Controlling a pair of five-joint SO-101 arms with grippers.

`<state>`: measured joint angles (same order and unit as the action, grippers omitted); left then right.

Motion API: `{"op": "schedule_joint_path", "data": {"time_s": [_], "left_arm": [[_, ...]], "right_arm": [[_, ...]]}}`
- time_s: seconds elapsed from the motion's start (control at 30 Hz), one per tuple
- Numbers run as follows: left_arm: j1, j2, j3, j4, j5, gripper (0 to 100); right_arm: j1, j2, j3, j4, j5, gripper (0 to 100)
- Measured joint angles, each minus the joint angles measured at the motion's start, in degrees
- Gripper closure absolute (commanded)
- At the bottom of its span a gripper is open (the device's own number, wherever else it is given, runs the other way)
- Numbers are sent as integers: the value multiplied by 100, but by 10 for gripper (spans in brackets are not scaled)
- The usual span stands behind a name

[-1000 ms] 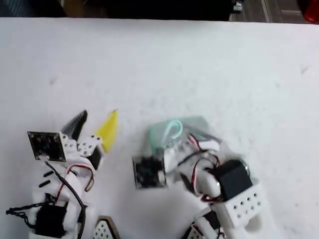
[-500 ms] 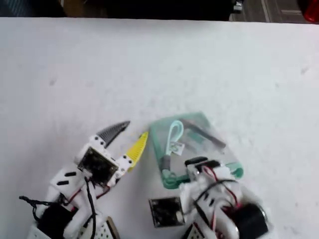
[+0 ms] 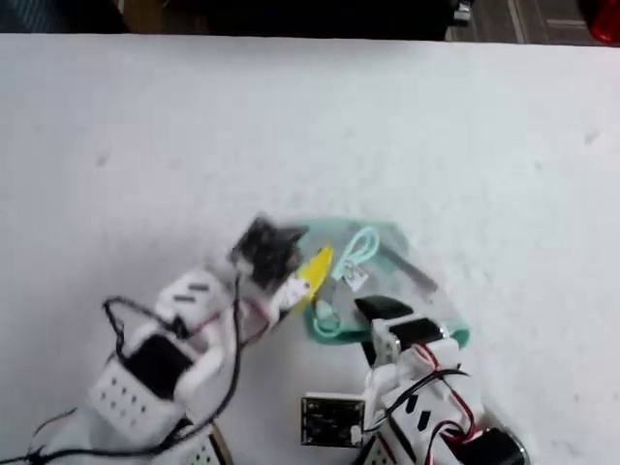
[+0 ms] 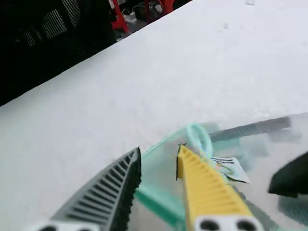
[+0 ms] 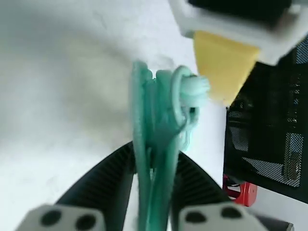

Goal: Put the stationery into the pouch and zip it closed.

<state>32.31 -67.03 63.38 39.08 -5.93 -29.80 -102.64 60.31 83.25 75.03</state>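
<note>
The teal pouch (image 3: 426,295) is lying low and centre in the high view, on the white bench (image 3: 291,126). My right jaws are clenching its lower edge. My left jaws are gaping, released, straddling its left corner beside the teal loop (image 3: 360,248).

You can't tell all of what lies inside the pouch (image 3: 417,291); a grey strip shows behind the clear wall, but the rest of its contents blur. The left gripper (image 3: 291,254) is a smear that covers the pouch's corner. Beside the pouch, the right arm (image 3: 426,417) is cut off by the picture's edge.
</note>
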Motion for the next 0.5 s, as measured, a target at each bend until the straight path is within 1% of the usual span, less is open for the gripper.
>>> {"op": "schedule_joint_path", "data": {"time_s": [0.1, 0.2, 0.27, 0.4, 0.5], "left_arm": [[-431, 879, -1090, 589, 9, 853], [-492, 1407, -1873, 862, 18, 850], [-352, 1688, -2075, 862, 18, 821], [-167, 2382, -2295, 862, 18, 722], [-149, 2927, -2549, 923, 18, 700]], "right_arm": [[-53, 0, 0, -44, -35, 980], [-158, 0, 0, -44, -44, 980], [-334, 0, 0, -44, -149, 980], [-624, 0, 0, -44, -316, 980], [-668, 0, 0, -70, -325, 980]]}}
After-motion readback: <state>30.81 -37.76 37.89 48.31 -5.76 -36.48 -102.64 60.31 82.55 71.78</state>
